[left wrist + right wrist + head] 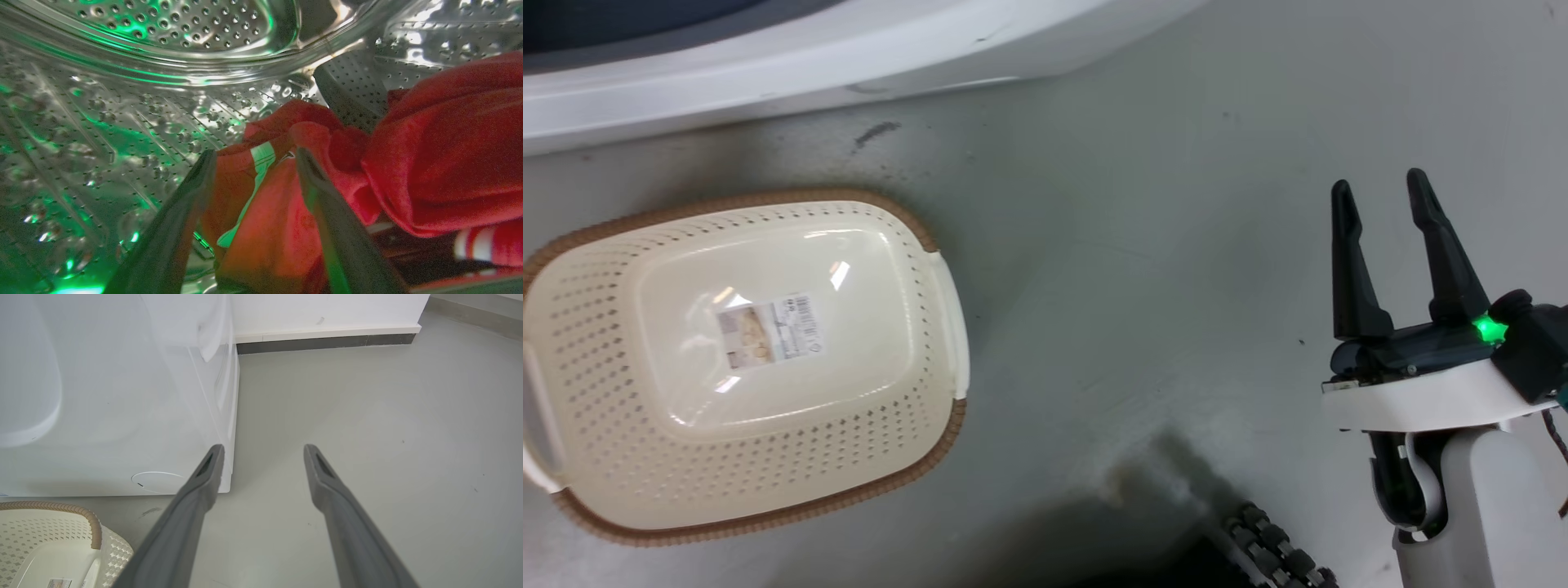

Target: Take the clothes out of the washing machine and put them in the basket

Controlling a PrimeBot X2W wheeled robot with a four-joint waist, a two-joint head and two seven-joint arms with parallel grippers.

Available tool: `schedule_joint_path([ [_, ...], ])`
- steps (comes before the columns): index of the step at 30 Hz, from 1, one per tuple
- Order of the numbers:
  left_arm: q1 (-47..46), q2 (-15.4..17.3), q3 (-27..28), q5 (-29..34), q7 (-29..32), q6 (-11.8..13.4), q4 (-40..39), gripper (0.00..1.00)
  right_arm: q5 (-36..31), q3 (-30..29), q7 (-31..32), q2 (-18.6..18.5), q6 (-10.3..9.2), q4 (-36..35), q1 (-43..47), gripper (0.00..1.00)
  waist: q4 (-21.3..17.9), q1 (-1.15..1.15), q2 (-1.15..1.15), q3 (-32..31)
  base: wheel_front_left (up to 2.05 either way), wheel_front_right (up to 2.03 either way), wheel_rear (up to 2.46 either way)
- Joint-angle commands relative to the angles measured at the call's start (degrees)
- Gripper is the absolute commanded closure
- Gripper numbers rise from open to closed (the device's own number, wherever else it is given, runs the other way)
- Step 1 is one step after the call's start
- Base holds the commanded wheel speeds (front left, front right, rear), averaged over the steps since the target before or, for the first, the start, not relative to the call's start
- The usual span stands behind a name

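Red white-striped clothes [441, 155] bunch between the spread left gripper [255, 154]; right gripper [264, 447] spread too.

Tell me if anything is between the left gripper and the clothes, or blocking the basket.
Nothing visible is in the way. The left gripper is open inside the drum, its fingers either side of a fold of the red clothes. The basket stands on the floor, top open, with just a sticker on its bottom.
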Motion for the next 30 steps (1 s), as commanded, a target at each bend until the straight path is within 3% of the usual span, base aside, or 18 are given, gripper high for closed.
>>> schedule_joint_path([
  [1,-3.43,1.09,-1.70,-1.21,3.13,-0.05,1.88,0.00,0.81,0.95,-0.14,0.06,-0.04,-0.66,-0.87,0.00,-2.71,-0.02,0.00,3.00,0.00,0.00,0.00],
  [12,-14.55,6.38,-9.03,-8.90,19.15,-0.02,7.89,0.00,3.95,5.80,-0.15,0.07,-0.04,-2.32,0.12,0.00,-6.90,-0.02,0.00,7.29,0.00,0.00,0.00],
  [20,-14.24,8.78,-13.94,-13.80,24.23,-0.02,7.27,0.00,5.08,6.47,-0.15,0.06,-0.04,-2.58,0.19,0.00,-7.90,-0.02,0.00,8.26,0.00,0.00,0.00],
  [21,-13.97,9.10,-14.54,-14.53,24.72,-0.02,7.18,0.12,5.23,6.50,-0.14,0.07,-0.04,-2.63,0.11,0.00,-7.92,-0.02,0.00,8.32,0.00,0.00,0.00],
  [22,-13.61,9.26,-14.98,-15.43,25.18,-0.03,7.03,0.95,5.36,6.46,-0.15,0.06,-0.04,-2.69,0.06,0.00,-7.92,-0.02,0.00,8.34,0.00,0.00,0.00],
  [23,-13.21,9.47,-15.60,-16.02,25.62,-0.03,6.75,1.00,5.41,6.37,-0.14,0.06,-0.04,-2.73,0.03,0.00,-7.87,-0.02,0.00,8.33,0.00,0.00,0.00],
  [30,-12.98,11.15,-17.44,-18.40,23.99,-0.03,4.65,1.00,4.95,5.72,-0.14,0.06,-0.04,-2.50,-0.84,0.00,-7.04,-0.02,0.00,7.89,0.00,0.00,0.00],
])
